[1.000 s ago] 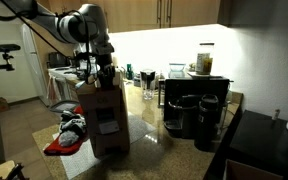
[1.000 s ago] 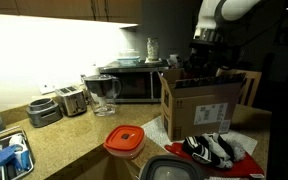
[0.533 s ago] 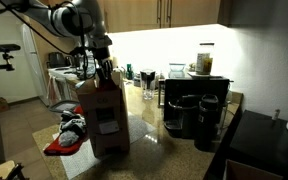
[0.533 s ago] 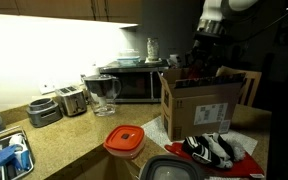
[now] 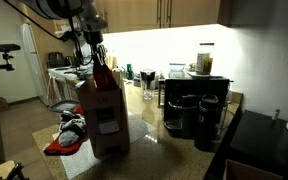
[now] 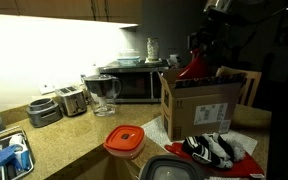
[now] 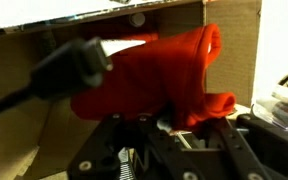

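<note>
The speckled stone desk [image 5: 149, 132] is carrying a tall, open cardboard box [image 6: 199, 105] with flat brown walls. A soft, crumpled red cloth [image 7: 164, 75] is hanging partly inside the box's open top. The pincer [image 7: 174, 128] is clamping the cloth's bunched folds, fingers nearly together. A glossy black cable [image 7: 64, 70] is crossing beside it.

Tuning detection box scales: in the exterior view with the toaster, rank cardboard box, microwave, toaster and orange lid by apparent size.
1. cardboard box
2. microwave
3. orange lid and toaster: these look about alike, and the lid sits nearer the camera, so they are left unranked.
</note>
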You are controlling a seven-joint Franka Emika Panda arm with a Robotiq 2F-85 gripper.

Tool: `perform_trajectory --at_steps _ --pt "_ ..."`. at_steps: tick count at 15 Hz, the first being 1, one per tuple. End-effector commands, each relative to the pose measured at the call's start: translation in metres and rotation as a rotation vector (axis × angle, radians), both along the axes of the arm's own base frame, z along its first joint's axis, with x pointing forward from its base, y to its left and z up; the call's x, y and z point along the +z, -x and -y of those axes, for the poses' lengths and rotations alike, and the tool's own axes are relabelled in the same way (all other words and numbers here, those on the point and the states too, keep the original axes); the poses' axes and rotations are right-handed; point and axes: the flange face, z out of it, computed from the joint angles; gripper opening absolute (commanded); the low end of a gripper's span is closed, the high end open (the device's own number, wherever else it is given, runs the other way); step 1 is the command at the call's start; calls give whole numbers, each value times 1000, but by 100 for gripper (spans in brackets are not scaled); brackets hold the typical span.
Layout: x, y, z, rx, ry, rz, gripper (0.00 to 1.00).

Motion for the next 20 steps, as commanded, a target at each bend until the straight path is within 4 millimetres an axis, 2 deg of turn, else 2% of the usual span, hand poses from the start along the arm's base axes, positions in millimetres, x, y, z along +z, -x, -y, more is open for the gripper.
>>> perform_trajectory --at_steps 1,8,15,20 --pt "26 12 -6 95 -30 29 4" --pt "61 23 -28 244 -16 53 4" --pt "99 36 -61 433 22 99 4" --pt "104 48 -97 646 77 90 4"
